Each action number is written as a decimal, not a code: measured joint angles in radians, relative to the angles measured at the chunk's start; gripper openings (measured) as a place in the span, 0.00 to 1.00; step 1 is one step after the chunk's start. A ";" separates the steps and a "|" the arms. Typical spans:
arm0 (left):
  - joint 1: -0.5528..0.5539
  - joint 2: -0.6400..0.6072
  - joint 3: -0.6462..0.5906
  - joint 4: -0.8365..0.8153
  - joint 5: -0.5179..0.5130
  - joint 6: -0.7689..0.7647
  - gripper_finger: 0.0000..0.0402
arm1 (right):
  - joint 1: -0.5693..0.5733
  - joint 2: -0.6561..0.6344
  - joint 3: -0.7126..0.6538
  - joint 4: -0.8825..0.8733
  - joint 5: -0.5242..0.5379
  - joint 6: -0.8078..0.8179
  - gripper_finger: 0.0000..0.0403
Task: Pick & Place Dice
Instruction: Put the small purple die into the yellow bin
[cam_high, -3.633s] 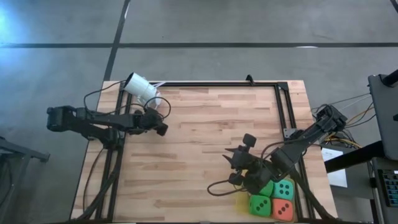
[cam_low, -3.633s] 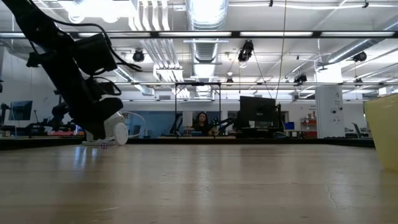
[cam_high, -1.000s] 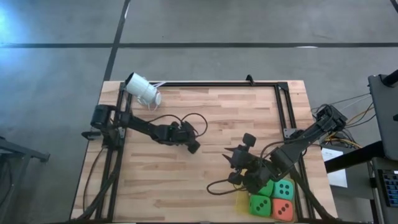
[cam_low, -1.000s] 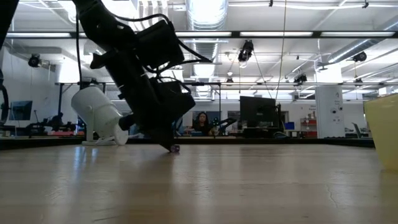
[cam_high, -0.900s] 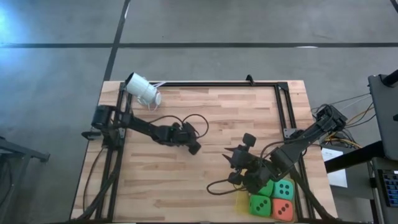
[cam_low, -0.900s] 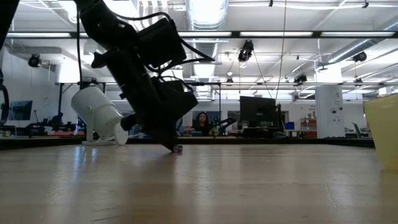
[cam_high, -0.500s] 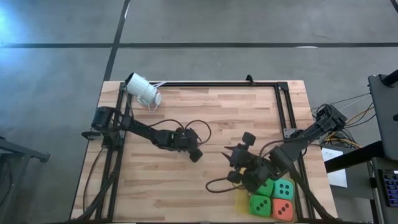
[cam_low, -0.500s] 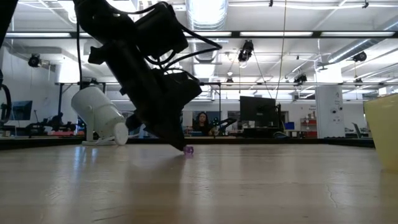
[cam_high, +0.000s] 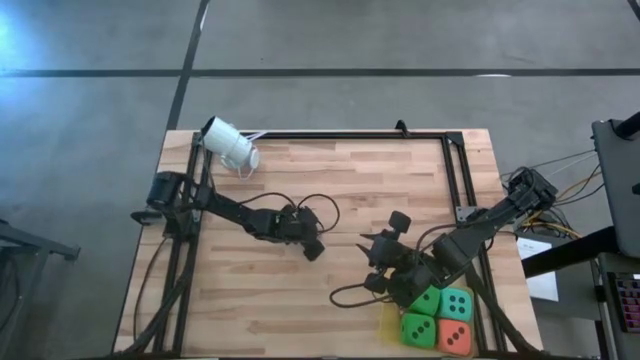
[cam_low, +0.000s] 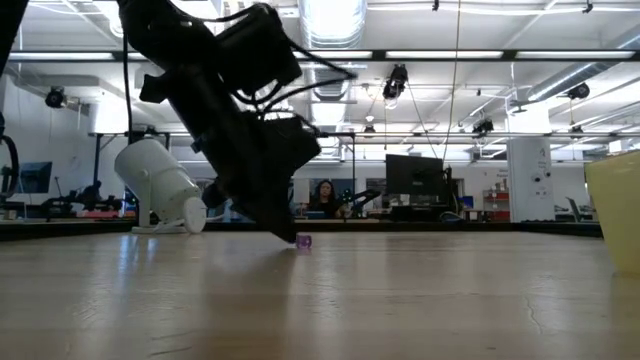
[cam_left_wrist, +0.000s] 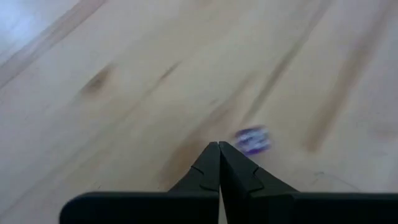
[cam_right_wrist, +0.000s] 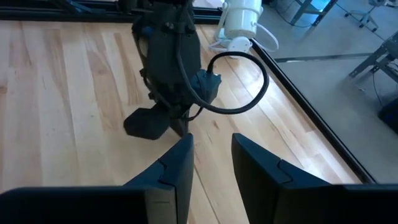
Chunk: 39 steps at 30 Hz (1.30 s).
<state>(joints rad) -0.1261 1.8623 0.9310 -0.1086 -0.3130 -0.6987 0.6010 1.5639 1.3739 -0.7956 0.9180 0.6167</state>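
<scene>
The left gripper (cam_high: 314, 250), fingers pressed shut and empty, has been swept from the table's far-left edge to mid-table, beside a tiny purple die. Four dice (cam_high: 440, 319), two green, one teal, one orange-red, are clustered near the right gripper (cam_high: 372, 262), slightly parted, holding nothing.

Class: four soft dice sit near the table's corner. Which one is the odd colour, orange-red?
The orange-red cube with dark pips, at the cluster's outer corner. Its neighbours are two bright green cubes and one teal cube.
</scene>
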 joint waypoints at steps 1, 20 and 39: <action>-0.007 0.001 0.001 0.027 0.001 0.011 0.01 | 0.000 0.000 0.000 0.000 0.000 0.000 0.26; -0.027 -0.094 0.026 -0.098 0.037 0.080 0.01 | -0.010 0.000 -0.021 -0.014 -0.006 -0.006 0.26; -0.260 -0.633 -0.109 -0.211 -0.159 0.084 0.01 | -0.268 0.000 -0.219 0.385 -0.558 -0.398 0.26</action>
<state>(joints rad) -0.3861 1.2298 0.8218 -0.3198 -0.4720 -0.6144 0.3327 1.5639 1.1545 -0.4108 0.3602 0.2189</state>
